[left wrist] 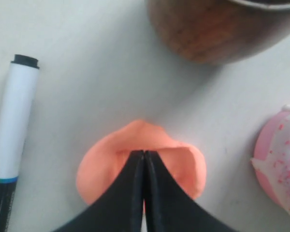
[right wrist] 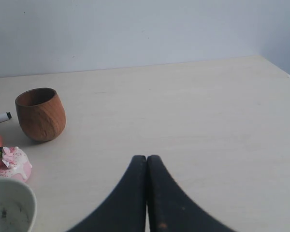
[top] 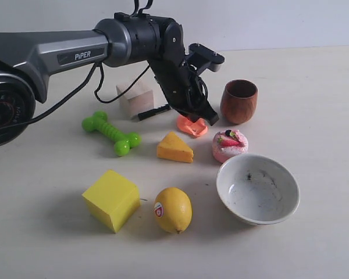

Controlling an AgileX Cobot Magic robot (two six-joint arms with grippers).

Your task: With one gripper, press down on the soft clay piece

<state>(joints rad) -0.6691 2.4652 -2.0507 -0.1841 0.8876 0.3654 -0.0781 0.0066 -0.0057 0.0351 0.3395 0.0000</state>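
Presently the pale surface (top: 320, 87) carries every object, and the left arm (top: 46, 52), marked PiPER, slants down over its middle. A white bowl (top: 257, 189) sits near the exterior camera. Beyond it stand a wooden cup (top: 239, 102), a pink cake (top: 230, 145) and a cheese wedge (top: 174, 148).

The soft clay piece (left wrist: 106, 164) lies flat on the surface between cup and wedge. The cake is near one side of it and a marker (left wrist: 12, 125) near the other.

The left pincer (left wrist: 144, 153) is closed, its two fingers pressed together with nothing held between them. Its joined tips rest on the middle of the clay. In the left wrist view a raised lip of clay curves around the tips, which suggests they are sunk into the lump rather than merely touching it.

The right pincer (right wrist: 146, 158) is likewise closed and empty. It hangs above bare surface, well apart from the clay.

Judged progress: approach and contact are done, and the press itself appears under way or near full depth. How deep the dent goes cannot be read from these views. What seems left is to finish the push, if any remains, and lift clear.
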